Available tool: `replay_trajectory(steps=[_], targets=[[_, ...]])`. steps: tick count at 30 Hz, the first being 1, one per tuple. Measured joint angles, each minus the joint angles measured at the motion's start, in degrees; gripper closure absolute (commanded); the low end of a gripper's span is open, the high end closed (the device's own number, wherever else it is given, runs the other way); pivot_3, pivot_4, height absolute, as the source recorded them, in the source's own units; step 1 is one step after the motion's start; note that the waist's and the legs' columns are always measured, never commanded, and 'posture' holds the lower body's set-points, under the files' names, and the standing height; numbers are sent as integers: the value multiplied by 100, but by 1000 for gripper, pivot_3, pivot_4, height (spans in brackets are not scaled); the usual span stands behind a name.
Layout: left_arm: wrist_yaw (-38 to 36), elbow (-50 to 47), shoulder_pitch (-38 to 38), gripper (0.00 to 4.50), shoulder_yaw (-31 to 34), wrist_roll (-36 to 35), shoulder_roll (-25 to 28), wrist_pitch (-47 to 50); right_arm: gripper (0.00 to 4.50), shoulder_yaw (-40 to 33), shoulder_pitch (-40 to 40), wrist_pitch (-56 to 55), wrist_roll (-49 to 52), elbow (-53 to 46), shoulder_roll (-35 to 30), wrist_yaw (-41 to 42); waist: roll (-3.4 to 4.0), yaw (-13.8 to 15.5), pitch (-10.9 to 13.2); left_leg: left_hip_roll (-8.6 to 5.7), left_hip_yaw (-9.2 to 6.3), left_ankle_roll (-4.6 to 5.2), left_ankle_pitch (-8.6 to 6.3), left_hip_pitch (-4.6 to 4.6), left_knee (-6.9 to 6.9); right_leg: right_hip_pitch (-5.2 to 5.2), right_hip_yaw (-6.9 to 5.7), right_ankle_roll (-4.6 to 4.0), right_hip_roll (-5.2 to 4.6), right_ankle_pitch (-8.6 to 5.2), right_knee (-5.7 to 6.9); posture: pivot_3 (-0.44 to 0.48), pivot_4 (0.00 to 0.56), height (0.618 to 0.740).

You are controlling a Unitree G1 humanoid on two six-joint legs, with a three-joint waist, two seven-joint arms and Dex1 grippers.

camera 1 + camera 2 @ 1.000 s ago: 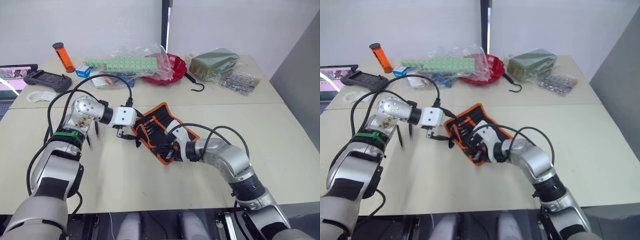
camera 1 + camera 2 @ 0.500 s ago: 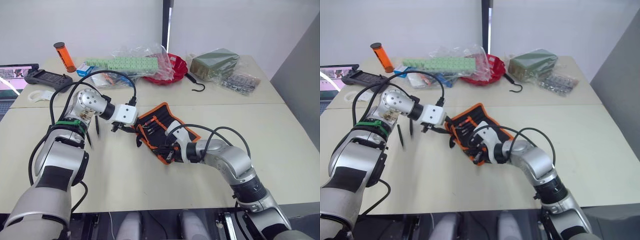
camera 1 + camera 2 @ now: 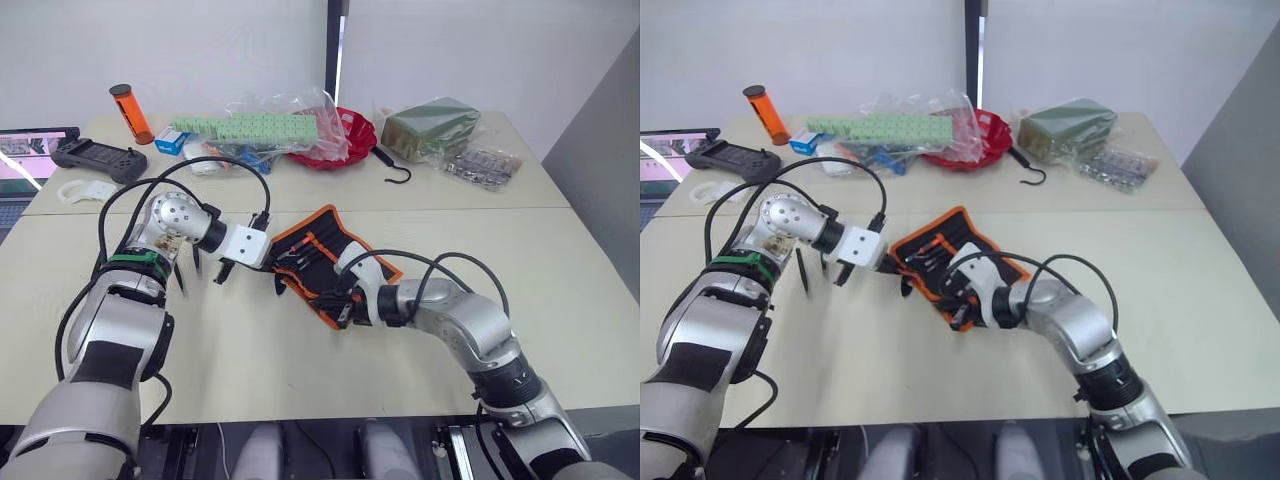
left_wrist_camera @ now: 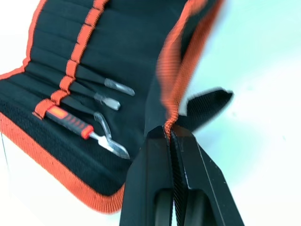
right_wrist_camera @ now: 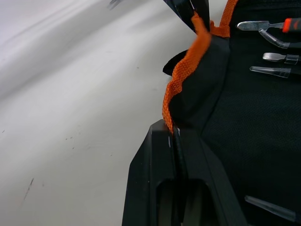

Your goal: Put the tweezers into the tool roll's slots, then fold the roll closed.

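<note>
Gripping one orange-edged flap of the tool roll (image 3: 325, 262) | left tool (image 4: 170, 133) clenched at its far end | right tool (image 5: 173, 134) clenched nearer | slots (image 4: 70, 77) lie beyond flap.

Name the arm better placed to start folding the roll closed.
Neither clearly: both hold the same flap. The left end effector and right end effector each pinch the orange edging of the flat black fabric tool roll. Probably fold with both together.

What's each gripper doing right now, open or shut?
Left gripper: shut on the tool roll's orange edge.
Right gripper: shut on the same edging, nearer corner.
</note>
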Motion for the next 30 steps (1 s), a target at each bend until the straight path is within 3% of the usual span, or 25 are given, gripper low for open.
replay_trajectory(steps=[8,16,22,27,30], targets=[[-286,-534,538,4494,-16,-196,94,-526,4500,508,150,-448,-255,-156,-456,345,0,0,0,0,-1,0,0,1,3,1,0,0,0,0,1,0,150,740],[-249,-844,923,4494,-115,-248,234,-573,4500,662,183,-448,-324,398,-63,371,0,-13,0,0,-2,0,0,12,4,5,0,-1,1,0,13,0,150,740],[-21,-989,1066,4500,-210,-230,297,-585,2611,453,323,-259,-45,441,10,522,0,-6,0,0,-2,1,-1,29,3,16,0,0,0,0,20,0,150,740],[97,-1064,1138,4500,-258,-233,342,-618,938,-214,468,304,686,136,-38,685,0,2,0,0,-2,1,-1,28,6,17,0,0,1,0,21,0,150,740],[103,-1062,1136,4500,-292,-231,381,-678,938,-758,370,550,1164,11,60,685,0,-14,0,2,-2,2,-1,34,4,17,0,0,2,0,27,0,150,740]])
